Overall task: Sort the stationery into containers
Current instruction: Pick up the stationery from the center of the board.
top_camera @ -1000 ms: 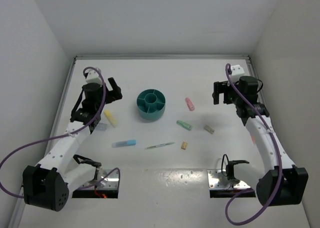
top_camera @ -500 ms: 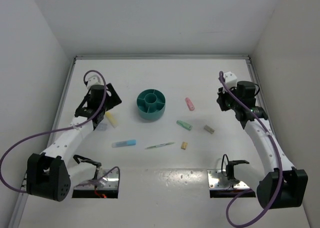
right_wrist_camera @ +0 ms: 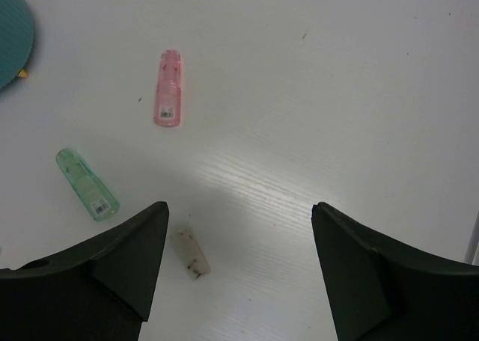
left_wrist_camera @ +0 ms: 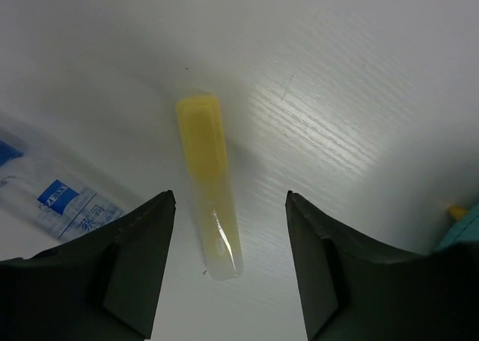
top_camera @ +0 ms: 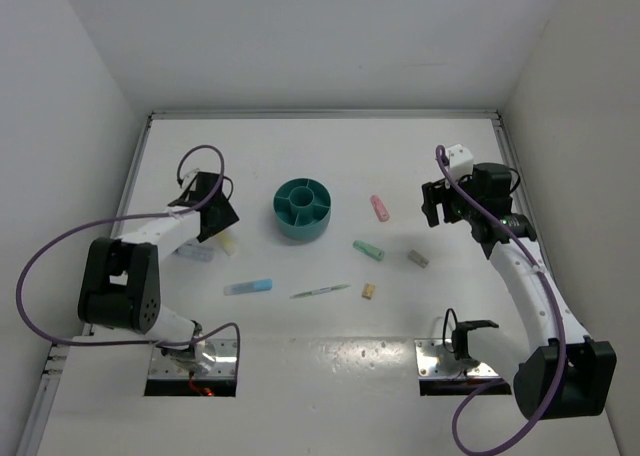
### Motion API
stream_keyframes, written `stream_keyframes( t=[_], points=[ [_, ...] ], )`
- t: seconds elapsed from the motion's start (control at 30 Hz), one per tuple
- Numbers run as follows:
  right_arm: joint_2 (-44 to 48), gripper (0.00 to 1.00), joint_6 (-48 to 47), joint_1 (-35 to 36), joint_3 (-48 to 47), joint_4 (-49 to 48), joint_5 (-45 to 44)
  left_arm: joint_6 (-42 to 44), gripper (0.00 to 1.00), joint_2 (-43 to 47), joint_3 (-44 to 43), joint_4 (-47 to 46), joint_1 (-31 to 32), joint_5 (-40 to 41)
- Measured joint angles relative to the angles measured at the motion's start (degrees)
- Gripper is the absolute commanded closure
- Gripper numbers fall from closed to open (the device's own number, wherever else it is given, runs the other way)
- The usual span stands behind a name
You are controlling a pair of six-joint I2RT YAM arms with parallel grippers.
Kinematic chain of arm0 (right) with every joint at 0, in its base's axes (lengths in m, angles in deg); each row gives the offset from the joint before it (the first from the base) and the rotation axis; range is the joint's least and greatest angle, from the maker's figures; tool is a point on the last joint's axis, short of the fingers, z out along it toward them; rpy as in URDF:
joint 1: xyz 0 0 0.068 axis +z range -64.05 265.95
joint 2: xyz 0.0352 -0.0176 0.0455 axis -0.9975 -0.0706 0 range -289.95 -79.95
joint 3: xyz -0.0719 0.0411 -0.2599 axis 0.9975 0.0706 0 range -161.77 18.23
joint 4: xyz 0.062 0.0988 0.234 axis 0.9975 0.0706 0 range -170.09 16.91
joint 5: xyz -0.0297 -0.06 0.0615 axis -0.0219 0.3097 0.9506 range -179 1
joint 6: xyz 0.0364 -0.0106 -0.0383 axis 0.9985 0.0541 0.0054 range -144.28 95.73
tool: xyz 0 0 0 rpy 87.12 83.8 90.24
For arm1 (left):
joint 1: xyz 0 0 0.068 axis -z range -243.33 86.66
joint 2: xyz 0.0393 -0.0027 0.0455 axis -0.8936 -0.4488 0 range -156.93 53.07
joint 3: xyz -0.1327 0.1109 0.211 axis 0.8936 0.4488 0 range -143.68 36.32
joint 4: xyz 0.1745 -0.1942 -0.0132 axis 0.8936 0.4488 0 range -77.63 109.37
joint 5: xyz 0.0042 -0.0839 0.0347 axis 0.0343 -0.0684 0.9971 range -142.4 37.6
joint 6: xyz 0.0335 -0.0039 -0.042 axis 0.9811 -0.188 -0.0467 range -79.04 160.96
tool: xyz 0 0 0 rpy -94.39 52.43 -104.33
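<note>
Left gripper [left_wrist_camera: 228,229] hangs released, its 2 fingers [left_wrist_camera: 135,259] straddling the yellow stick [left_wrist_camera: 208,169] at centre frame; the stick's long axis runs between them, up-frame, tilted slightly left. A packet [left_wrist_camera: 52,195] crowds the left finger; bare white table [left_wrist_camera: 352,79] lies right. Organiser [top_camera: 302,208] sits beyond, right. Right gripper [right_wrist_camera: 238,236], also released, is far off.

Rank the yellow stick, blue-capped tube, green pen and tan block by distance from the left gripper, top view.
1. yellow stick, right at the left gripper
2. blue-capped tube, nearer the bases
3. green pen, centre
4. tan block, farther right
</note>
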Motion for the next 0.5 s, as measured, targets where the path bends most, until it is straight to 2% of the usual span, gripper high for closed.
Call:
stream_keyframes(
  t=[0.23,0.37,0.5],
  points=[
    [0.1,0.22,0.0,0.0,0.0,0.0,-0.3,-1.2,0.34,-1.9,-2.3,1.0,-0.3,2.0],
    [0.4,0.22,0.0,0.0,0.0,0.0,-0.6,-1.6,0.40,-4.1,-3.0,1.2,-0.5,2.4],
    [0.4,0.22,0.0,0.0,0.0,0.0,-0.9,-1.8,0.40,-6.1,-3.8,1.6,-0.8,2.5]
  ],
)
